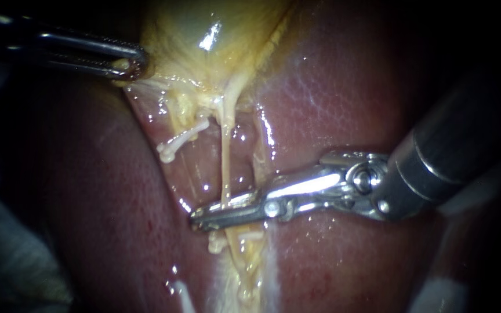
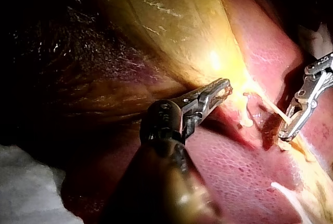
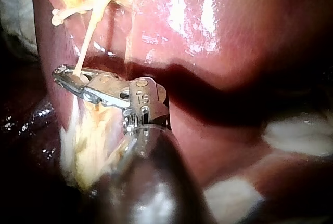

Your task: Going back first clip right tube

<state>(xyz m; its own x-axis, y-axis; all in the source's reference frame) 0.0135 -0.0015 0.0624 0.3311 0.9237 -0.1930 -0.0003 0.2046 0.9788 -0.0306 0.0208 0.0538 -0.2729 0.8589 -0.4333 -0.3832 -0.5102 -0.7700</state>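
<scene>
Two instruments work over the liver [image 1: 331, 87], which spreads below & to both sides of the gallbladder [image 1: 204, 46]. Gallbladder is yellow, glossy. Right instrument [image 1: 199, 218] lies well below the gallbladder, jaws open around the right tube [image 1: 225, 162], a thin pale strand running straight down from the gallbladder's neck. Left instrument [image 1: 131, 65] is at the gallbladder's left edge, jaws closed on that tissue. Short whitish stub [image 1: 172, 148] sits just below the gallbladder, w/ a free end.

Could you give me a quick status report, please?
Left instrument: jaws shut on the gallbladder. Right instrument: tip at the thin tube. Nothing else blocking the tube.
</scene>
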